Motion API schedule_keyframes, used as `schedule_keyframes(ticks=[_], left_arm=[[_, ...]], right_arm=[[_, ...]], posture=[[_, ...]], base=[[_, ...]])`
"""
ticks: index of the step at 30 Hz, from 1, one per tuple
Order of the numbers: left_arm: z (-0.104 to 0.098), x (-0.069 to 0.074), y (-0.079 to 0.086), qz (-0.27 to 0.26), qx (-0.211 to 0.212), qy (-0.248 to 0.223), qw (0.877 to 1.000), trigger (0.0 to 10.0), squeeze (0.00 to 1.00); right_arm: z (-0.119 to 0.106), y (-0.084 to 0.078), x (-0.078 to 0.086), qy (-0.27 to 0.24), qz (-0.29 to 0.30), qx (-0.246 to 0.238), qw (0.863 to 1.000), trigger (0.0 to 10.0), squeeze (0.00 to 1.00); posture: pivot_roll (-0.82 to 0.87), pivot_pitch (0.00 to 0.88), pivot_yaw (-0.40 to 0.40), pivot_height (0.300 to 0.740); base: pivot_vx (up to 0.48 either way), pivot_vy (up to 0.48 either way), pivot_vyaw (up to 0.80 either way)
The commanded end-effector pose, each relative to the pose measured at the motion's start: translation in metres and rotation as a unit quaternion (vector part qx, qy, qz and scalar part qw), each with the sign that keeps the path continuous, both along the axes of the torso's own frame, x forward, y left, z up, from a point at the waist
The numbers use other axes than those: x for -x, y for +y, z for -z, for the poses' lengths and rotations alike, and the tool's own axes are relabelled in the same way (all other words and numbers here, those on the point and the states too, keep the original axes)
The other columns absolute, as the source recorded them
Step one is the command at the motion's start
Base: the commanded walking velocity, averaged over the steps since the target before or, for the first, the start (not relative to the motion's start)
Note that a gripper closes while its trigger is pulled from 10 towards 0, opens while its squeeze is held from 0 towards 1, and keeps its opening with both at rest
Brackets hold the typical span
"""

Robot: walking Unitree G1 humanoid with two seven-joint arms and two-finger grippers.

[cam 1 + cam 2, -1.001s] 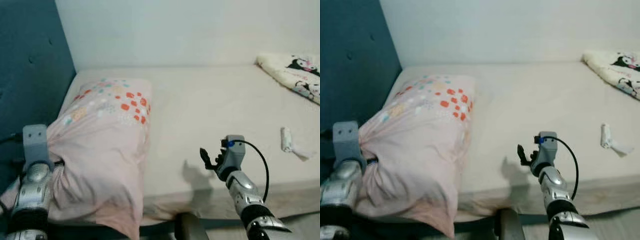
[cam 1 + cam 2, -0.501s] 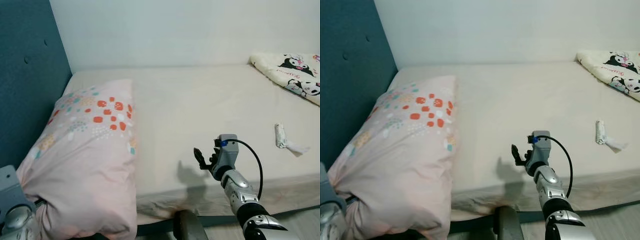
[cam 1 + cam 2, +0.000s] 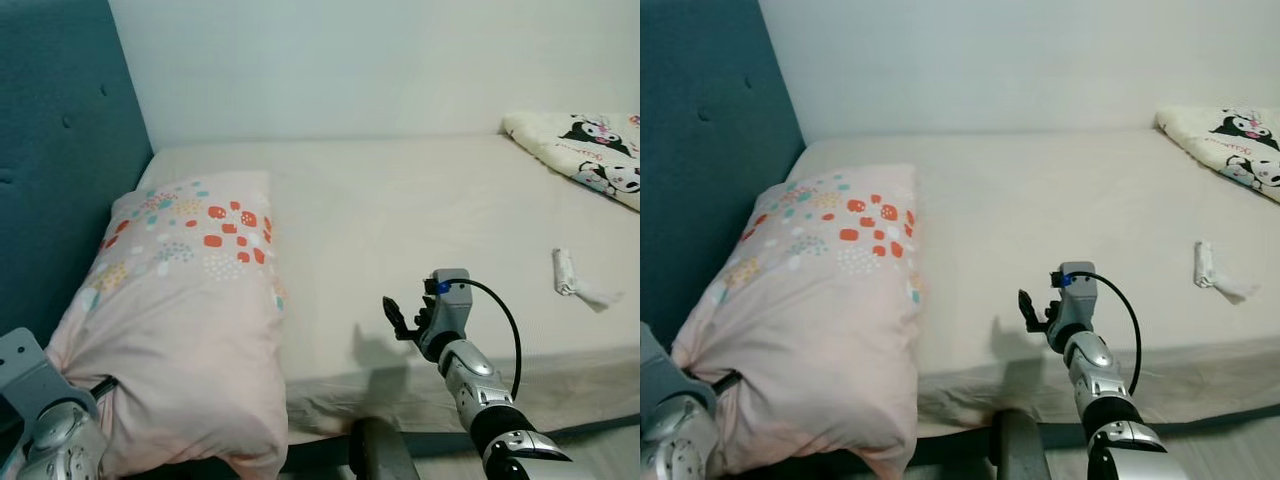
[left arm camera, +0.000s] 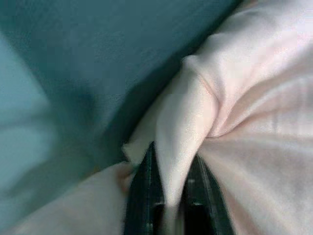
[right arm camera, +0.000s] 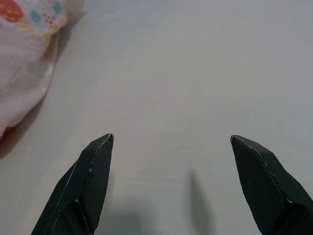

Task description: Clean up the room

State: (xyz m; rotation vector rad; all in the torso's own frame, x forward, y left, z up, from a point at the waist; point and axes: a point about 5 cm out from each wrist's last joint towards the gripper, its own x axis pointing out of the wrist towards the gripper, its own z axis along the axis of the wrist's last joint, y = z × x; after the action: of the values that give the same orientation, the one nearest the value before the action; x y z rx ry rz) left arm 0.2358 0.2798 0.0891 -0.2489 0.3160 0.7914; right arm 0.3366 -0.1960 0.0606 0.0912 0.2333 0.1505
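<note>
The left end effector (image 4: 168, 205) is pinching a fold at the near corner of the pink pillow (image 3: 190, 310), its fingers (image 4: 142, 196) pressed onto the fabric beside the blue headboard (image 3: 60, 170). The pillow lies at nine o'clock on the bed (image 3: 400, 230), lengthways and hanging over the near edge. The right end effector (image 5: 171, 183) hovers over bare sheet at six o'clock, fingers spread and holding nothing. At three o'clock lies a crumpled white wrapper (image 3: 570, 275); at two o'clock a cartoon-print blanket (image 3: 580, 155). Tidying looks barely begun: pillow not squared, wrapper unpicked.
</note>
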Motion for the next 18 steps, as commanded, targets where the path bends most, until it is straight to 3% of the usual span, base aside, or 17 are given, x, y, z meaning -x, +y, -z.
schedule_keyframes(ticks=[1,6,7,9,11,13,14,16,17,18], left_arm=[[-0.005,-0.008,-0.003,0.024,-0.016,-0.013,0.999,10.0,1.00],[-0.023,-0.021,0.005,0.034,-0.077,-0.029,0.996,10.0,1.00],[-0.038,-0.026,0.013,0.043,-0.143,-0.021,0.989,10.0,1.00],[-0.038,-0.026,0.013,0.043,-0.143,-0.021,0.989,10.0,1.00],[-0.045,-0.027,0.021,0.070,-0.205,0.028,0.976,10.0,1.00],[-0.045,-0.025,0.027,0.092,-0.234,0.071,0.965,10.0,1.00],[-0.045,-0.025,0.027,0.092,-0.234,0.071,0.965,10.0,1.00],[-0.051,-0.023,0.034,0.126,-0.282,0.105,0.945,10.0,1.00],[-0.063,-0.025,0.035,0.161,-0.316,0.099,0.930,10.0,1.00],[-0.063,-0.025,0.035,0.161,-0.316,0.099,0.930,10.0,1.00]], right_arm=[[0.003,0.000,0.002,0.003,0.003,-0.004,1.000,10.0,0.00],[0.003,0.001,0.002,0.003,0.003,-0.005,1.000,10.0,0.00],[0.003,0.001,0.002,0.004,0.004,-0.005,1.000,10.0,0.00],[0.003,0.001,0.002,0.004,0.004,-0.005,1.000,10.0,0.00],[0.003,-0.001,0.003,0.006,0.007,-0.004,1.000,10.0,0.00],[0.004,-0.002,0.003,0.007,0.009,-0.003,1.000,10.0,0.00],[0.004,-0.002,0.003,0.007,0.009,-0.003,1.000,10.0,0.00],[0.005,-0.003,0.003,0.009,0.010,-0.003,1.000,10.0,0.00],[0.005,-0.003,0.004,0.010,0.010,-0.002,1.000,10.0,0.00],[0.005,-0.003,0.004,0.010,0.010,-0.002,1.000,10.0,0.00]], posture=[[-0.02,0.000,-0.032,0.476],[-0.03,0.000,-0.032,0.476],[-0.03,0.000,-0.033,0.476],[-0.03,0.000,-0.033,0.476],[-0.02,0.000,-0.032,0.476],[-0.02,0.000,-0.032,0.476],[-0.02,0.000,-0.032,0.476],[-0.02,0.000,-0.032,0.476],[-0.01,0.000,-0.034,0.476],[-0.01,0.000,-0.034,0.476]], base=[[0.000,0.000,0.00],[0.000,0.000,0.00],[0.000,0.000,0.00],[0.000,0.000,0.00],[0.000,0.000,0.00],[0.000,0.000,0.00],[0.000,0.000,0.00],[0.000,0.000,0.00],[0.000,0.000,0.00],[0.000,0.000,0.00]])
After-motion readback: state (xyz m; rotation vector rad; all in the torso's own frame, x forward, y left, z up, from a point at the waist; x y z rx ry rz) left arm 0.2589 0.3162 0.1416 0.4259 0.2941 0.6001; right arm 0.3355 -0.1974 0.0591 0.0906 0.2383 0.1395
